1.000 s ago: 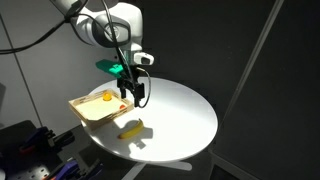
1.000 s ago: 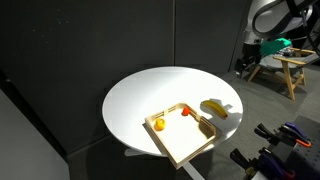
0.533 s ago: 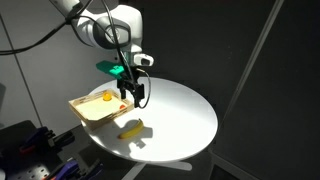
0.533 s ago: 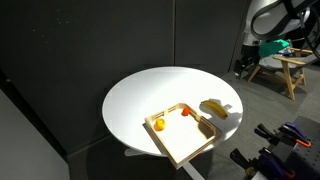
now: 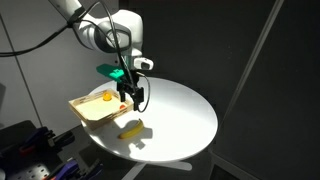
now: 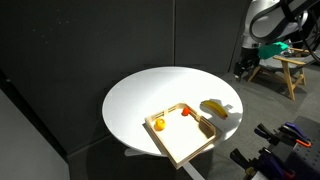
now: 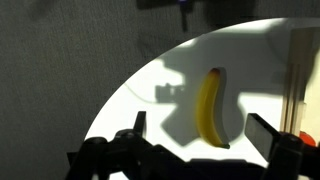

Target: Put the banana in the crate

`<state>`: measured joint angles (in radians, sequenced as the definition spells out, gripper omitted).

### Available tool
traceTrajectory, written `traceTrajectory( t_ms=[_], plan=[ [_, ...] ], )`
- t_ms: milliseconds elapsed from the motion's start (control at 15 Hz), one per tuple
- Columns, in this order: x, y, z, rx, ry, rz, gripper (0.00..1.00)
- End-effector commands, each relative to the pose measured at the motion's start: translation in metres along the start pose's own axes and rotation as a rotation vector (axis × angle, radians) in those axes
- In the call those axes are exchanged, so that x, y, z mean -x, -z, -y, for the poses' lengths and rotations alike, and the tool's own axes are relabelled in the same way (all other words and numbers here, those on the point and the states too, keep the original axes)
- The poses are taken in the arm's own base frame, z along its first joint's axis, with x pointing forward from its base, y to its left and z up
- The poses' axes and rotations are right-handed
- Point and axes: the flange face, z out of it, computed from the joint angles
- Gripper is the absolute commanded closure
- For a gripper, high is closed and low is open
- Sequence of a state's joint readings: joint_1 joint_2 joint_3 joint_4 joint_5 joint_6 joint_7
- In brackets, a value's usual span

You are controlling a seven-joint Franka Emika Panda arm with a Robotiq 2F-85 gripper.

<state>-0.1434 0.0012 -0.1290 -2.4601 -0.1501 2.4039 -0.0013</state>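
The banana point(image 5: 130, 128) is small, curved and bright yellow. It lies on the round white table point(image 5: 185, 115), just outside the crate point(image 5: 97, 110), a shallow tan wooden tray. Both also show in an exterior view: the banana point(image 6: 215, 108) and the crate point(image 6: 190, 143). My gripper point(image 5: 133, 98) hangs above the table by the crate's near corner, open and empty. In the wrist view the banana point(image 7: 208, 108) lies lengthwise between the open gripper's point(image 7: 202, 128) two dark fingers point(image 7: 265, 130), well below them.
A small round orange-yellow item point(image 6: 157, 125) and a small red item point(image 6: 187, 112) lie in the crate. The crate's rim point(image 7: 296, 80) runs along the right of the wrist view. A wooden chair point(image 6: 285, 65) stands beyond the table. The surroundings are dark.
The arm has shifted very slightly over the table. The banana and the crate have not moved.
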Motion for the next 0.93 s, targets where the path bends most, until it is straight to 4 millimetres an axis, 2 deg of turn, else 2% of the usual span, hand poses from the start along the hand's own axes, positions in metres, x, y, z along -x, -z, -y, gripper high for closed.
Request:
traceTrajectory(
  t_ms=[0, 867],
  plan=[
    [-0.009, -0.022, -0.006, -0.012, -0.001, -0.018, 0.00],
    [-0.041, -0.101, 0.016, -0.031, 0.015, -0.030, 0.00]
  ],
)
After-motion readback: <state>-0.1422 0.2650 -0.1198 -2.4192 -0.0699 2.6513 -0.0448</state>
